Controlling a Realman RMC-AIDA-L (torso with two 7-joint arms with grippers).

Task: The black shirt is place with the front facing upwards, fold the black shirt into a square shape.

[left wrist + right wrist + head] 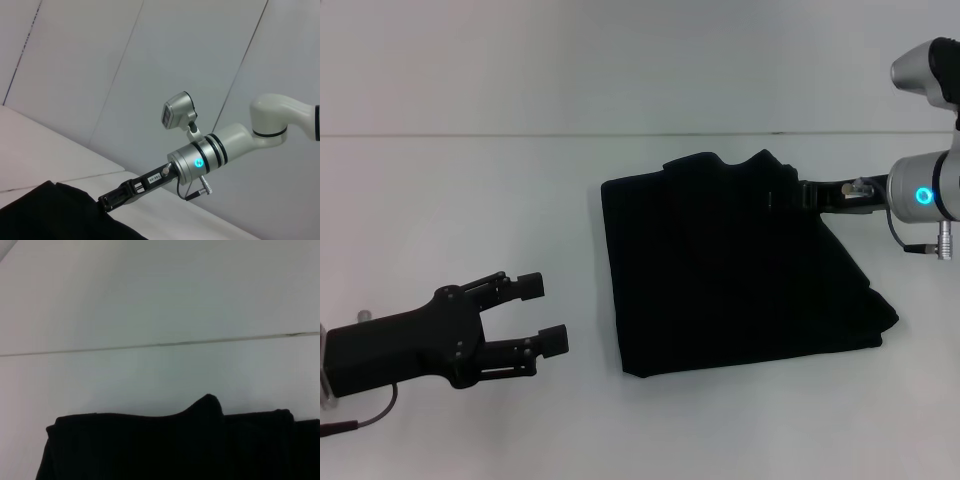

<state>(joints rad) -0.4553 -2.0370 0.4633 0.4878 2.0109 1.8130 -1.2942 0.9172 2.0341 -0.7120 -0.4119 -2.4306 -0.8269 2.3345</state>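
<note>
Counting one black shirt (730, 270), two pincers.

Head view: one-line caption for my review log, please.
Folded black shirt lies on the white table; right gripper at its far right edge, left gripper open and apart.

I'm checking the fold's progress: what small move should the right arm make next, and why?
Probably ease the right end effector back off the black shirt. The shirt already lies folded, roughly square, and that end effector sits at its far right edge. The left end effector waits open, clear of the cloth.
</note>
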